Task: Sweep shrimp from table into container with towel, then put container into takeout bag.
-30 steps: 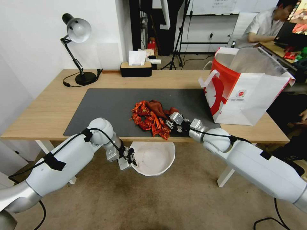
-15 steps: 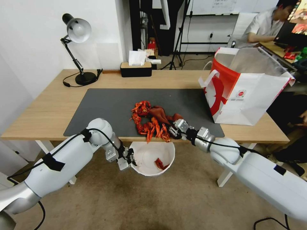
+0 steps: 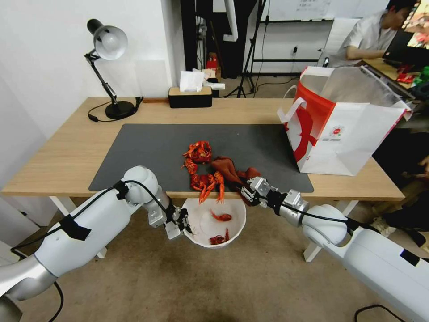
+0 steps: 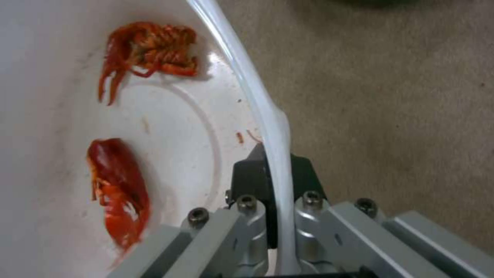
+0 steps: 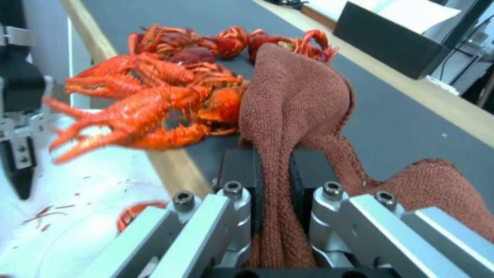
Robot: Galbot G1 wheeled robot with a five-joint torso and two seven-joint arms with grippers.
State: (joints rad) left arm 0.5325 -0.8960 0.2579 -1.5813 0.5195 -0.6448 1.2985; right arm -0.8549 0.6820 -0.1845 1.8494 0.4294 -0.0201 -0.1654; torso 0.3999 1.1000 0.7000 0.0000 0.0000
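Shrimp: red-orange pile on the dark mat at the tabletop front edge, two overhanging it; two more lie inside the container.
Container: white bowl held below that edge; left end effector pinches its rim.
Towel: rust-red, bunched against the pile; right end effector is clamped on it.
Takeout bag: upright, at the tabletop's right end.
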